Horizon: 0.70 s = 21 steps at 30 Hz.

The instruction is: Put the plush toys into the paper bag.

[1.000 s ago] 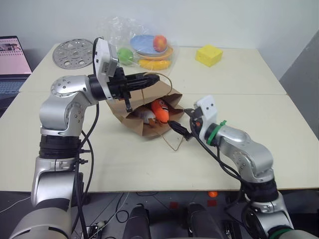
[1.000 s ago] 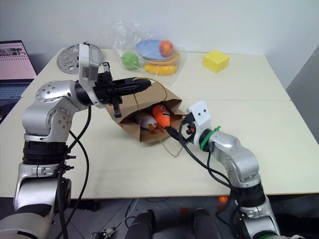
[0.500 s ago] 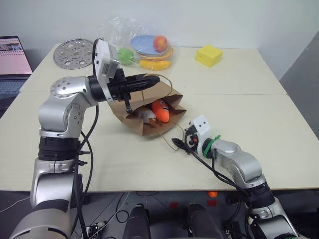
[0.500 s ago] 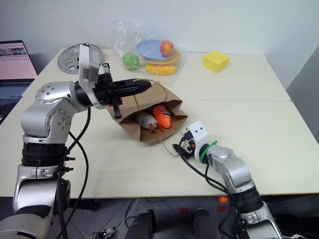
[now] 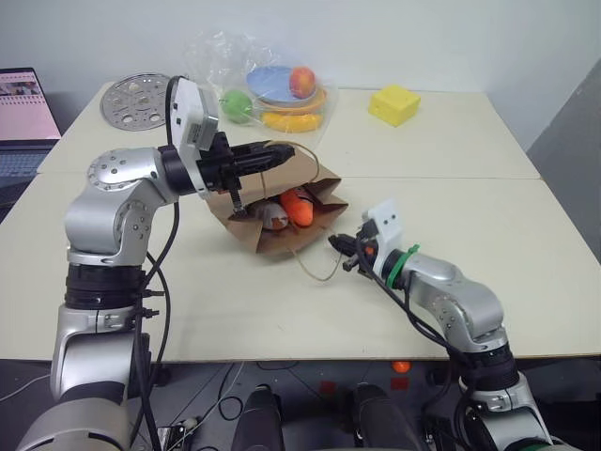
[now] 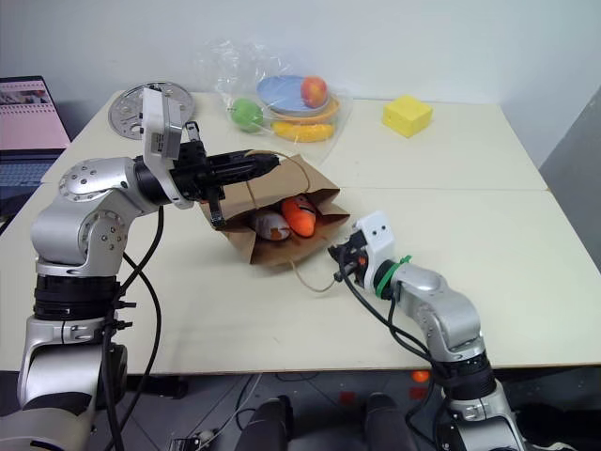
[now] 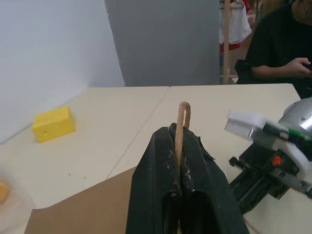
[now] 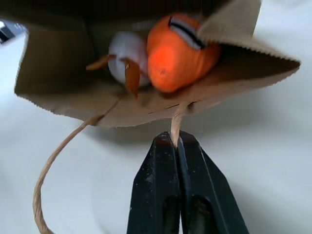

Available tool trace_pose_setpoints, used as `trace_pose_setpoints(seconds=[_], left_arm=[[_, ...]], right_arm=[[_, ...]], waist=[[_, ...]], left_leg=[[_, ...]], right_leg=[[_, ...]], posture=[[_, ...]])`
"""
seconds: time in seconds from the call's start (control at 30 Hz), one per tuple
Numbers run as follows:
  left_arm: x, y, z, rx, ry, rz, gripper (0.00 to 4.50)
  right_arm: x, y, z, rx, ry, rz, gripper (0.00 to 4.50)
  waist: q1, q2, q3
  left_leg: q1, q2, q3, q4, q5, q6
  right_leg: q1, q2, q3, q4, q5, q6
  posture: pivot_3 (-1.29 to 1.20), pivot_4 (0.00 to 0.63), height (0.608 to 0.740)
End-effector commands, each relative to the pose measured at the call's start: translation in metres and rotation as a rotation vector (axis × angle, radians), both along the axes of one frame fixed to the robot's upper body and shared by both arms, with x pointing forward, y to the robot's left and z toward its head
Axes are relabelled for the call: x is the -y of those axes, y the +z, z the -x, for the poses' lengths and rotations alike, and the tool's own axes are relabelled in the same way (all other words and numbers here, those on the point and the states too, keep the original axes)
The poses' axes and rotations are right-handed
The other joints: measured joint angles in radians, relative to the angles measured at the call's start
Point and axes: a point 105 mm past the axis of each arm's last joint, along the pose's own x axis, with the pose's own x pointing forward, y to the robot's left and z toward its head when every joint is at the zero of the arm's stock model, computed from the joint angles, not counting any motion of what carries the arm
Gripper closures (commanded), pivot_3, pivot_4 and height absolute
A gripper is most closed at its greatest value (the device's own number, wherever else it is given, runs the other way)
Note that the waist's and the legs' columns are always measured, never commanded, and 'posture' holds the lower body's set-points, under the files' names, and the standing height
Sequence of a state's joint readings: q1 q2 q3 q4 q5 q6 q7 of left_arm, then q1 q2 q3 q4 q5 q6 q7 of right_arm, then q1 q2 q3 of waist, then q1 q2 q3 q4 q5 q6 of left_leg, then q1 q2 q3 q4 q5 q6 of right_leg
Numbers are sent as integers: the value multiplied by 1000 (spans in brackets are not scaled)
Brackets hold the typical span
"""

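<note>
Left claw (image 5: 278, 153) reaches level, clamped on one bag handle (image 7: 182, 127); right claw (image 5: 336, 244) pinches the other handle (image 8: 174, 127).

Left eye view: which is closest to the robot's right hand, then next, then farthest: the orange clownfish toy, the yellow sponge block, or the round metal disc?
From the right hand:
1. Orange clownfish toy, just beyond the hand, inside the paper bag.
2. Yellow sponge block, at the table's far side, toward the robot's right.
3. Round metal disc, at the far left corner.
</note>
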<state>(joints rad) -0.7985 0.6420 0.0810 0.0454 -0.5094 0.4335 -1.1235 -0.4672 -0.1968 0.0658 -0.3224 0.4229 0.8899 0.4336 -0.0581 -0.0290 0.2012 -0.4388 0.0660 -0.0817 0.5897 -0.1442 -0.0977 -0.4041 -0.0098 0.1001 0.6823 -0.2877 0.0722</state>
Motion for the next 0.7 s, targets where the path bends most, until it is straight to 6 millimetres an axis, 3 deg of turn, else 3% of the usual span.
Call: trace_pose_setpoints(seconds=[0.03,0.13,0.27,0.33,0.63,0.7], left_arm=[[-5,16,5,60,9,18,4500],[-5,20,3,72,18,30,4500],[-12,37,-2,54,38,155,4500],[-11,35,-3,35,30,167,4500],[7,6,2,-32,-30,97,4500],[10,9,5,-30,-42,113,4500]], right_arm=[[-1,51,9,119,57,-86,4439],[1,71,13,148,90,-105,4439],[-2,121,18,228,159,-168,4439],[-4,131,19,239,170,-182,4439],[1,105,11,163,110,-149,4439],[2,99,11,149,100,-144,4439]], waist=[[0,0,0],[1,0,0],[1,1,1],[0,0,0],[1,0,0],[1,0,0]], left_leg=[[0,0,0,0,0,0],[0,0,0,0,0,0],[0,0,0,0,0,0],[-1,0,0,0,0,0],[-1,0,0,-2,0,0],[-1,0,0,-1,0,0]], right_leg=[[0,0,0,0,0,0],[0,0,0,0,0,0],[0,0,0,0,0,0],[-1,0,0,0,0,0],[-1,0,-1,0,1,-1],[-1,0,-1,0,1,-1]], posture=[[0,150,740],[0,150,740],[0,150,740],[0,150,740],[0,150,740],[0,150,740]])
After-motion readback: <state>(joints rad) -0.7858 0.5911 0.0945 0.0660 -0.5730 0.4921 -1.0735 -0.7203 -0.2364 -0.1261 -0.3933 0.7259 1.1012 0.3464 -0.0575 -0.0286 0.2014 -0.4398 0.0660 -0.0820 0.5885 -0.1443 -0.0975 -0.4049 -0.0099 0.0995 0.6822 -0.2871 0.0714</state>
